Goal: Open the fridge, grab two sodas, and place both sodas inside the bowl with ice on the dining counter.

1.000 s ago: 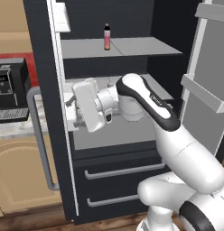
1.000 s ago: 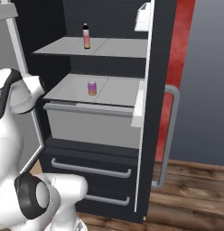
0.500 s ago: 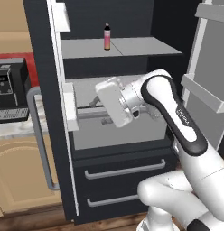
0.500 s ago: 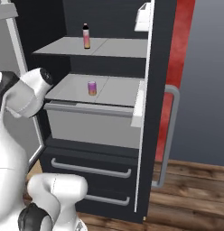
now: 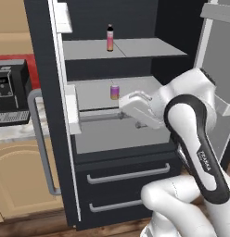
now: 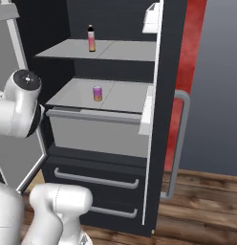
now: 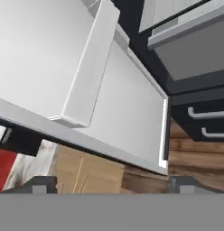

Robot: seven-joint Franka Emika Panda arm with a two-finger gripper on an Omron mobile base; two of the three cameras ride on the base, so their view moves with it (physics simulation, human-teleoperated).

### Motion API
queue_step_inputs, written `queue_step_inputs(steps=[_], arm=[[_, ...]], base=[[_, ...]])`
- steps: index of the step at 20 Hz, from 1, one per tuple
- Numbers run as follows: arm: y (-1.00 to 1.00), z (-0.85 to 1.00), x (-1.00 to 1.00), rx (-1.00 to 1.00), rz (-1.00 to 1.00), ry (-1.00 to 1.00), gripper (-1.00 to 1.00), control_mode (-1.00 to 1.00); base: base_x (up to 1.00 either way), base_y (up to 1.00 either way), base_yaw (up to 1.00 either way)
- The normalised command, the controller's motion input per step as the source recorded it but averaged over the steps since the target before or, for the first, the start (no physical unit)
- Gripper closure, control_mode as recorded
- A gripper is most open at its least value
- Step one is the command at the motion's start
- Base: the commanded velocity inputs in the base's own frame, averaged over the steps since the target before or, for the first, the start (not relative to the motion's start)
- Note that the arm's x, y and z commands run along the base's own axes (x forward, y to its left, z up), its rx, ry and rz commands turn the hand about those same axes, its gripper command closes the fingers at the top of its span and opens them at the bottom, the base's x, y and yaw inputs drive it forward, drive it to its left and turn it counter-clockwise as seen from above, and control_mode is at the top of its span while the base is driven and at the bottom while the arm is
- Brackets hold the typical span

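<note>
Bottle [image 5: 110,38] on shelf above can [image 5: 115,91].

Wood plank floor [image 6: 201,210] throughout. Tan wood cabinet [image 5: 19,176] at left carries a black coffee machine [image 5: 10,92]. Red wall panel [image 6: 189,62] at right.

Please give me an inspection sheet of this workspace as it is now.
Surface: grey fridge shelves, one upper, one lower.
Job's things: fridge stands open; bottle upright on upper shelf; can upright on lower shelf. Both untouched.
Clutter: nothing seen on the shelves besides the two drinks.
Grippers: gripper open, holding nothing, facing the inside of the open door.
Cables: nothing seen.
Surroundings: black coffee machine on worktop left of the fridge; tan cabinet beneath; wood floor; two drawers with bar handles below.
</note>
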Motion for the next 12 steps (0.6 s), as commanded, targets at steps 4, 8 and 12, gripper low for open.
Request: queue_step_inputs(steps=[4, 8, 12], arm=[[-0.75, 0.00, -0.28, -0.33, -0.24, -0.24, -1.00, -1.00], [-0.88, -0.12, -0.09, -0.27, -0.17, -0.22, -1.00, -1.00], [-0.86, -0.25, 0.00, -0.25, -0.15, -0.18, -1.00, -1.00]], base=[[0.00, 0.00, 0.00], [0.00, 0.00, 0.00], [0.00, 0.00, 0.00]])
